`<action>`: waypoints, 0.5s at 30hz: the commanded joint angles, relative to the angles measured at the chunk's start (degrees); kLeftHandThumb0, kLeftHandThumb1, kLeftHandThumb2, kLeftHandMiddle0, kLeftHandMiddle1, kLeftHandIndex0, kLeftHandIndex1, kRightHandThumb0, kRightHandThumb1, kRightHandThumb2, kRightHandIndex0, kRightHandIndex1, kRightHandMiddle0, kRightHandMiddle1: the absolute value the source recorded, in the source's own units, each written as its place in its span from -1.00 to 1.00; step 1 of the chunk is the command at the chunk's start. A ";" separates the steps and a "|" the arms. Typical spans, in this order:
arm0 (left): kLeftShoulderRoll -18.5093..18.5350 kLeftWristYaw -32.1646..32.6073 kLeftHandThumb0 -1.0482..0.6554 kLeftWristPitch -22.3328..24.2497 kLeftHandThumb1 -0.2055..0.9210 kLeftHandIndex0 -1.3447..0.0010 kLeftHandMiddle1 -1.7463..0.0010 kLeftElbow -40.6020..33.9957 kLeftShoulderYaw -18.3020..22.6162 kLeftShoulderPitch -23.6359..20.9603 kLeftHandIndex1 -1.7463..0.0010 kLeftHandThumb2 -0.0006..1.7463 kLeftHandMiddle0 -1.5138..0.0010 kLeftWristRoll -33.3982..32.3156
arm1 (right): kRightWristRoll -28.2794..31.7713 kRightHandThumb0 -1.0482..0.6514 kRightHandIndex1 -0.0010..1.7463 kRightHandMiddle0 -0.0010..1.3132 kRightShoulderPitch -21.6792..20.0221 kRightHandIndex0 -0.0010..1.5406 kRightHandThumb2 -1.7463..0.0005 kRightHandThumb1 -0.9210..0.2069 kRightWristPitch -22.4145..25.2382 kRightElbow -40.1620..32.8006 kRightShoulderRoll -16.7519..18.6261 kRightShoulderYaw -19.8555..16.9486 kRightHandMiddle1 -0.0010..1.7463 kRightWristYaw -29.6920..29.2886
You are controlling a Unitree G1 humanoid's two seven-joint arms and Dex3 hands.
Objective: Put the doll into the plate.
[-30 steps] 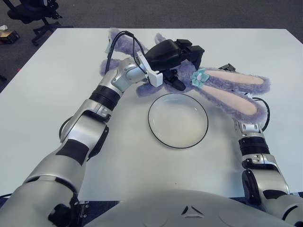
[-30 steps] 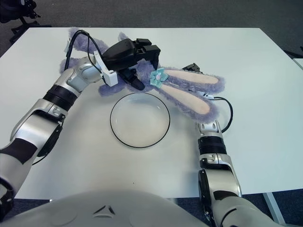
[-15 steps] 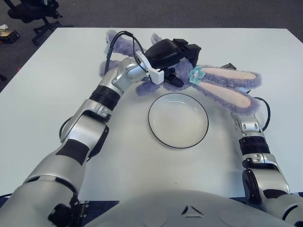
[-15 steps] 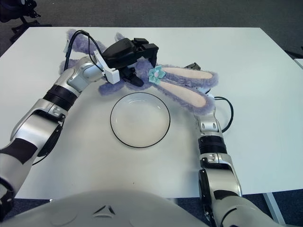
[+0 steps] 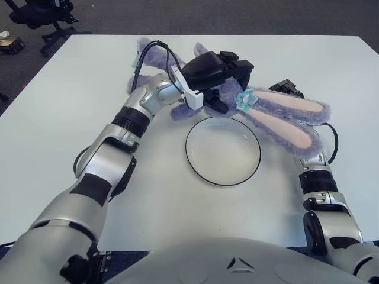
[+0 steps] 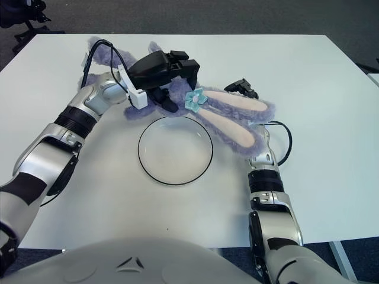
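Table first: broad white rectangular tabletop [image 5: 71, 106], dark carpet beyond every edge, black office chair [image 5: 41, 15] off the far left corner. Nothing else stands on it, so I have open room to left, right and near side of the plate.

Purple plush rabbit doll [image 5: 195, 103] is held up above the table, just behind the round clear glass plate with dark rim [image 5: 222, 150]. Its long pink-lined ears [image 5: 290, 115] have swung back toward the plate over the last half second; one second ago they sat slightly higher than now, so the doll is being jostled, not carried steadily. The lower ear now passes clear of the plate's right rim. Body is not yet inside.

My left hand [image 5: 222, 71] is on the doll's head, dark fingers curled down into the fur beside the small teal flower bow [image 5: 246, 99]. I judge that a grip, not a rest.

My right hand [image 5: 287, 87] shows behind the ears, mostly hidden; I cannot tell how its fingers stand.

Judgement: a short pull toward me drops the body into the plate. Risk: trailing ears hang over the rim or drag the plate.
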 commanded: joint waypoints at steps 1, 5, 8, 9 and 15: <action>1.07 -5.30 0.38 0.22 0.27 -0.03 -1.00 -1.59 -0.94 -0.04 -1.00 0.01 -0.15 -3.90 | -0.67 -0.18 0.91 -0.47 1.50 -0.07 0.57 -1.00 2.84 2.14 -0.21 0.33 0.82 0.66; 0.98 -7.60 0.38 0.72 0.27 -0.04 -1.00 -2.21 -0.57 0.22 -1.00 0.01 -0.16 -5.34 | -0.67 -0.18 0.91 -0.47 1.43 -0.06 0.57 -1.00 2.86 2.25 -0.20 0.32 0.82 0.68; 0.79 -8.55 0.38 0.88 0.28 -0.04 -1.00 -2.45 -0.17 0.39 -1.00 0.00 -0.16 -5.71 | -0.67 -0.18 0.91 -0.47 1.42 -0.06 0.57 -1.00 2.86 2.26 -0.20 0.31 0.82 0.68; 1.26 -11.53 0.38 3.28 0.28 -0.04 -1.00 -4.10 -0.56 0.39 -1.00 0.00 -0.16 -7.68 | -0.60 -0.18 0.91 -0.47 1.26 -0.06 0.57 -1.00 3.01 2.42 -0.20 0.26 0.82 0.69; 1.37 -18.94 0.33 10.29 0.42 -0.06 -1.00 -7.51 -0.39 -0.27 -1.00 -0.18 -0.18 -11.71 | -0.33 -0.18 0.91 -0.47 -0.16 -0.05 0.57 -1.00 3.41 4.18 -0.64 -0.20 0.82 0.96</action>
